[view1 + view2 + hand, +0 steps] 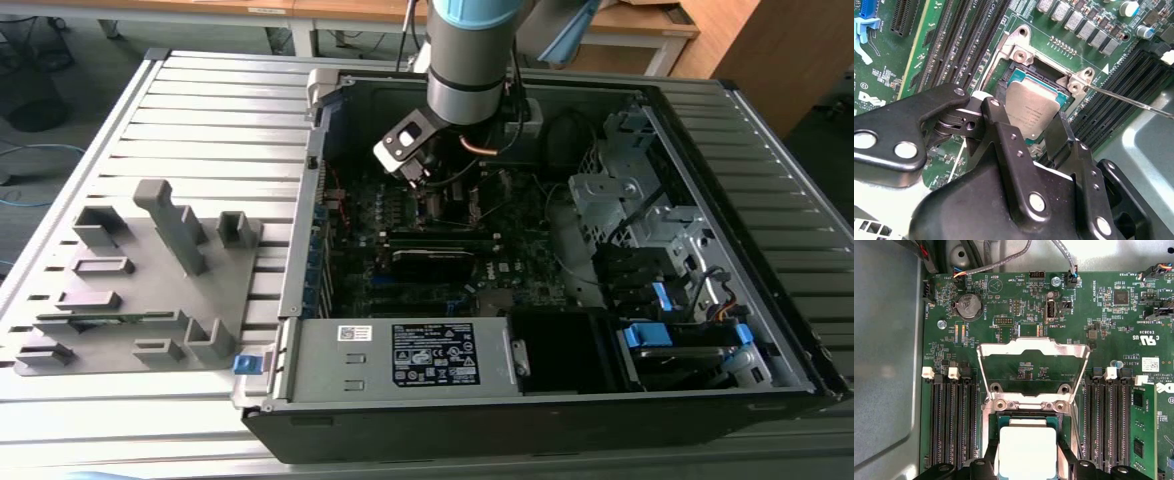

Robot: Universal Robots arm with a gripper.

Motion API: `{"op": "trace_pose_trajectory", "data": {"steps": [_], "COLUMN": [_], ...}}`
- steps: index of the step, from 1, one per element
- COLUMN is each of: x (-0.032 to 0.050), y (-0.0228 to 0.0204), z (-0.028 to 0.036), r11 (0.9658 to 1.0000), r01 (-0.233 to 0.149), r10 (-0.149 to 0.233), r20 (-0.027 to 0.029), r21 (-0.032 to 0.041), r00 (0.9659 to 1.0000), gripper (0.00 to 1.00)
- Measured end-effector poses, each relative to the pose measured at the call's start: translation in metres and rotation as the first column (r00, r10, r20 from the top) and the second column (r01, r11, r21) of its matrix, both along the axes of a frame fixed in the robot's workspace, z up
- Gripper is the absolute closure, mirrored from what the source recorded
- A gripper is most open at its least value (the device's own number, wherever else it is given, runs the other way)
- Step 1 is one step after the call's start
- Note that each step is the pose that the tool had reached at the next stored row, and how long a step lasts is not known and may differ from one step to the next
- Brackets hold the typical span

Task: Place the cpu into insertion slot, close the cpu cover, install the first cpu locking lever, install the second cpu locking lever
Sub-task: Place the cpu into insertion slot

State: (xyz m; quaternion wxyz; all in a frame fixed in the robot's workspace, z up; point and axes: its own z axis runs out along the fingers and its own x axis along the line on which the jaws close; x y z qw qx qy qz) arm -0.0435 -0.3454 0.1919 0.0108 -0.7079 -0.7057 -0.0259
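The hand (1026,125) pinches the cpu (1026,452) by two opposite edges, low inside the open computer case (307,200), over the green motherboard (1004,300). The cpu cover (1031,346) stands raised behind the insertion slot (1026,70), where the cpu sits. I judge it light, stiff, smooth-topped and fragile underneath — best held by its edges.

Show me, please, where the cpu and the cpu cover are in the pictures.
the cpu (1033,112): second wrist view, middle of its silver top.
the cpu cover (1034,345): first wrist view, frame bar opposite its hinge.
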Motion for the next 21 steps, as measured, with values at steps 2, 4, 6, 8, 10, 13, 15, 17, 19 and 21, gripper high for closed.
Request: {"op": "trace_pose_trajectory", "data": {"steps": [2,4,6,8,10,13,15,17,19,21], "x": [0.0000,0.0001,0.0002,0.0001,0.0001,0.0000,0.0000,-0.0001,-0.0003,-0.0004], "y": [0.0001,0.0001,0.0004,0.0002,0.0000,-0.0002,-0.0003,-0.0003,-0.0003,-0.0004], "z": [-0.0001,0.0003,0.0015,0.0024,0.0026,0.0024,0.0018,0.0017,0.0012,0.0005], "r11": [1.0000,1.0000,1.0000,1.0000,1.0000,0.9999,0.9999,0.9999,0.9999,0.9999], "r01": [0.000,0.000,0.000,0.000,0.002,0.010,0.015,0.016,0.016,0.016], "r10": [0.000,0.000,0.000,0.000,-0.002,-0.010,-0.015,-0.016,-0.016,-0.016], "r20": [0.0002,0.0006,0.0017,0.0008,0.0005,0.0005,0.0004,0.0003,0.0004,-0.0001], "r21": [0.0004,0.0008,0.0024,0.0010,0.0006,0.0004,0.0005,0.0002,0.0004,-0.0001], "r00": [1.0000,1.0000,1.0000,1.0000,1.0000,0.9999,0.9999,0.9999,0.9999,0.9999], "gripper": [0.46,0.46,0.46,0.46,0.46,0.46,0.46,0.46,0.46,0.46]}}
